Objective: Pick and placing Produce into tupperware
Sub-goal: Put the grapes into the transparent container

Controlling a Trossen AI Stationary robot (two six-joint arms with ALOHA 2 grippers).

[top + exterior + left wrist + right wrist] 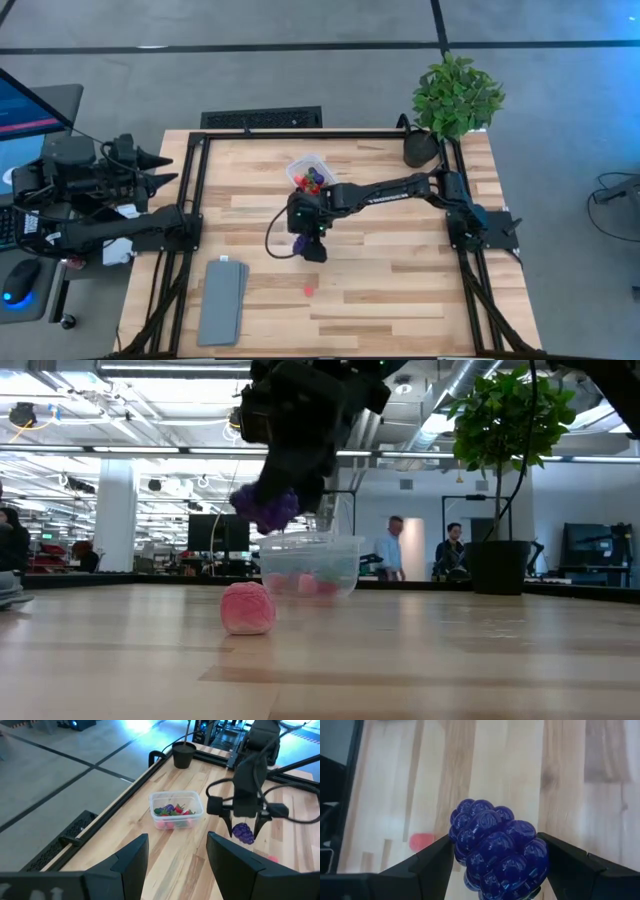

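My right gripper (pixel 306 238) hangs over the middle of the table, shut on the purple grape cluster (pixel 497 852), just nearer than the clear tupperware (pixel 309 172). The tub stands on the table's far middle, with red, green and purple produce inside (pixel 172 811). One pink piece (pixel 247 608) lies on the wood nearer than the gripper, also visible in the high view (pixel 309 290). My left gripper (pixel 177 840) is open, held back at the table's left edge. My right gripper pinches the grape cluster between its two fingers, one finger (pixel 432 857) on each side of the cluster's middle (pixel 470 837). The fingers point down from above. The cluster is lifted clear of the table and hangs partly below the fingertips (pixel 265 508).
A flat grey slab (pixel 222 300) lies at the table's near left. A potted leafy plant (pixel 455 95) stands at the far right corner. A black frame (pixel 200 180) borders the table. Bare wood lies to the near right. People stand in the room beyond.
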